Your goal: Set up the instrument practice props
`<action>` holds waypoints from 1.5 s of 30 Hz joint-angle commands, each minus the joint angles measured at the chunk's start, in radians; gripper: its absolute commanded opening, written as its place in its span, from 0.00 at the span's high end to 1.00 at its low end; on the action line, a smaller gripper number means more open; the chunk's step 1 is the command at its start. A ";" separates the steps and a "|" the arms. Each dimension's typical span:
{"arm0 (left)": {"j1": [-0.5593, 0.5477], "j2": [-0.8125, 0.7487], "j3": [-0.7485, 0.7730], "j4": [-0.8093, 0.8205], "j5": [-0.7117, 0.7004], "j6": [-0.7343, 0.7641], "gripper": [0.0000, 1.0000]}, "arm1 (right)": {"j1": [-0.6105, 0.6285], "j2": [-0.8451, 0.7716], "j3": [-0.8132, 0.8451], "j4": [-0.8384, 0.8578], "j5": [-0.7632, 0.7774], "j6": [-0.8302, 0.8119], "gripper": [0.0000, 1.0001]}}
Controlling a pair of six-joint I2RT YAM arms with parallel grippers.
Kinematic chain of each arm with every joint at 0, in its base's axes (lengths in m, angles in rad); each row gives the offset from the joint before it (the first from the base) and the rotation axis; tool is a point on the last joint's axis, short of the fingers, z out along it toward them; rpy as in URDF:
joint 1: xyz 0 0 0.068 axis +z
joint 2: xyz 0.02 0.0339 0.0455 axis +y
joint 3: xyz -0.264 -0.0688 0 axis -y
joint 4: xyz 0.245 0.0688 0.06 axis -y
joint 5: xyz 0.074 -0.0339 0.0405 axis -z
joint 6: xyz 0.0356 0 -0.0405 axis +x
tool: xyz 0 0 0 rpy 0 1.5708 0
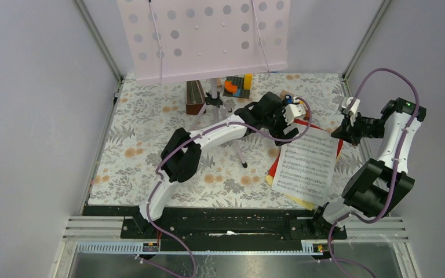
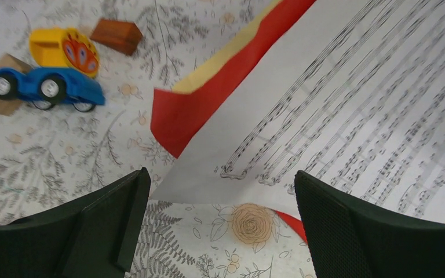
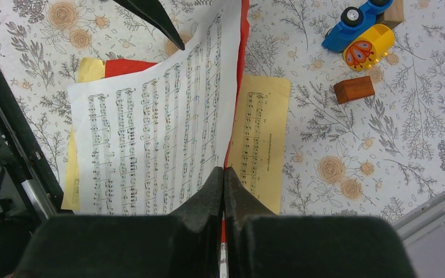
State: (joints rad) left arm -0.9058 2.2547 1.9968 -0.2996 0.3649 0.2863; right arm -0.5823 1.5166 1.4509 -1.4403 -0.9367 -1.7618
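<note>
Right gripper [image 3: 224,172] pinched the white page [image 3: 150,139] at its two o'clock edge; I saw the left gripper [image 2: 220,180] spread wide over the ten o'clock corner.

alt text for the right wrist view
The right fingers pinch the edge of a white sheet-music page lying over a red page and a yellow page on a floral tablecloth. A blue toy car and brown block sit beyond.

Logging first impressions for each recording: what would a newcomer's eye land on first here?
The large pale pink perforated music-stand panel stands at the back. Right of centre, a white sheet-music page lies over red and yellow pages. The right gripper is shut on its edge, and the open left gripper is poised over a corner.
</note>
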 commanded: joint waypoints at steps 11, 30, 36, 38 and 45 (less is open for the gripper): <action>0.044 0.036 0.000 0.102 0.285 -0.067 0.34 | 0.006 -0.017 -0.025 -0.015 -0.008 -0.016 1.00; 0.045 -0.033 -0.055 0.076 0.158 -0.040 1.00 | 0.007 -0.033 -0.080 0.226 0.027 0.236 0.85; 0.027 -0.120 -0.062 0.015 0.106 -0.046 1.00 | 0.008 -0.040 -0.087 0.281 0.020 0.312 0.29; 0.013 -0.147 -0.056 -0.020 0.078 -0.037 1.00 | 0.010 -0.050 -0.081 0.276 0.000 0.314 0.20; -0.037 -0.268 -0.106 -0.106 -0.009 0.019 1.00 | 0.051 -0.078 -0.046 0.255 -0.047 0.328 0.13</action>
State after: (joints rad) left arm -0.9112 2.1166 1.9209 -0.3771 0.4217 0.2623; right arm -0.5522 1.4887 1.3659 -1.1740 -0.9173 -1.4635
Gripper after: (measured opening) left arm 0.008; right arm 0.855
